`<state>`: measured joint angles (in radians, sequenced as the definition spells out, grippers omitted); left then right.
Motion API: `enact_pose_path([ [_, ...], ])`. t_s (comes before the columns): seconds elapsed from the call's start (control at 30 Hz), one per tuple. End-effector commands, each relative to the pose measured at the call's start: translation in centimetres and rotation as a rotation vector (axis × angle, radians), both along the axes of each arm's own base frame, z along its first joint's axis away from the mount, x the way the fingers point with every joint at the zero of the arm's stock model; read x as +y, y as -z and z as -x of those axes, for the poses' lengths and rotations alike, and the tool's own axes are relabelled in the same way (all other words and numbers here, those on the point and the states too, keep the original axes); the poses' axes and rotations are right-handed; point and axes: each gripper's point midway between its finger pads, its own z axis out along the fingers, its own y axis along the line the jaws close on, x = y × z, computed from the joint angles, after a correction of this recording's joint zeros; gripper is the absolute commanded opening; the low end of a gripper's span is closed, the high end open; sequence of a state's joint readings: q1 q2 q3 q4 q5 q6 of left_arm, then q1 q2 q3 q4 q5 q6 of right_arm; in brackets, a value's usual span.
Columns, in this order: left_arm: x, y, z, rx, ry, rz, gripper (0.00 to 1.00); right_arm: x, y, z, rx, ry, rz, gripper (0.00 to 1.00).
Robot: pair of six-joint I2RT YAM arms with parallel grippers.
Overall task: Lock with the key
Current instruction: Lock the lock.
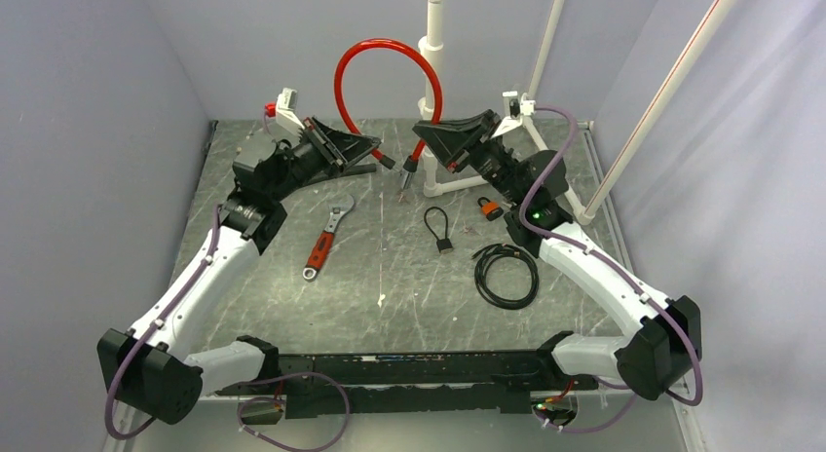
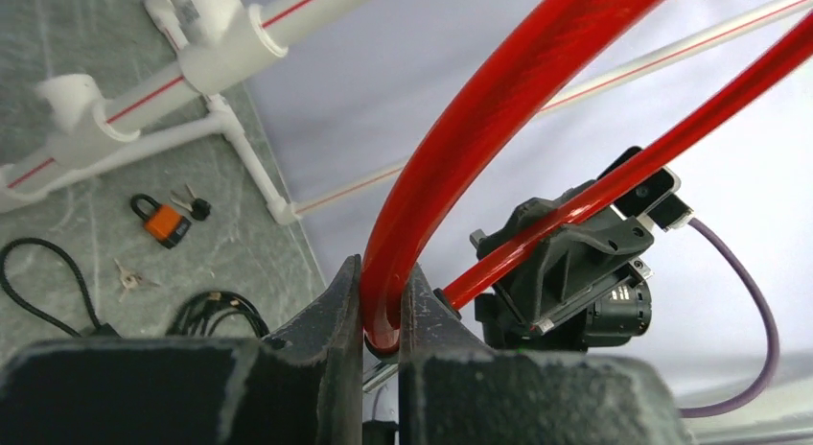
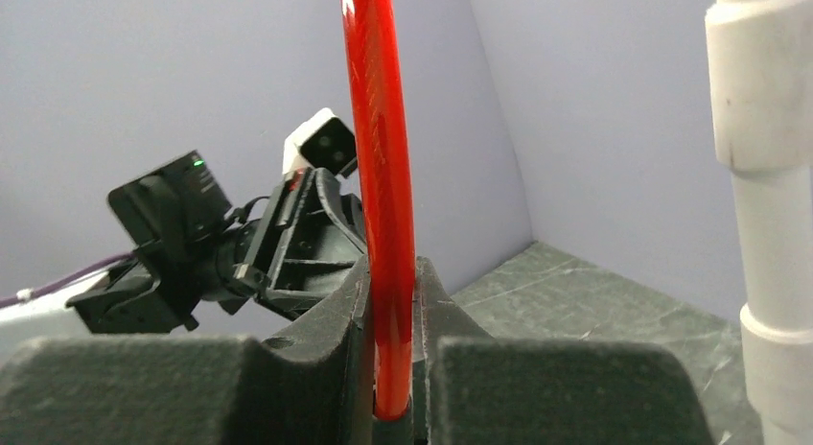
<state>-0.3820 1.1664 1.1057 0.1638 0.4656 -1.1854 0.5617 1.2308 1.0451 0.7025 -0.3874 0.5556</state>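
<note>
Red cable point(image 1: 382, 43); orange padlock point(image 1: 490, 210); black key point(image 1: 444, 245)

Left fingers point(image 2: 340, 320) pinch red cable point(image 2: 479, 119); orange padlock point(image 2: 165, 224) lies beyond.

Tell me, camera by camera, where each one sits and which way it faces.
Top external: above and behind the bases, looking down at the table; left arm and right arm show.
Left wrist: on the left arm, facing along the red cable toward the right arm; the left fingers clamp the cable.
Right wrist: on the right arm, facing the left arm; the right fingers clamp the same cable.
Shared: red cable, all three views.
</note>
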Motion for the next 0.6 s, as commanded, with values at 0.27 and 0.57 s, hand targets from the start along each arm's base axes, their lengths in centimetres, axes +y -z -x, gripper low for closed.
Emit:
enact_pose_path([
  [0.27, 1.4, -1.7, -0.4, -0.189, -0.197, -0.075, 0.0, -1.7, -0.5, -2.5, 0.279, 0.134, -0.201, 0.0],
  [0.57, 1.3, 2.0, -2.4, 0.069, -0.276, -0.049, 0.0, -1.9, 0.4, -3.2, 0.324, 0.206, -0.238, 0.0],
])
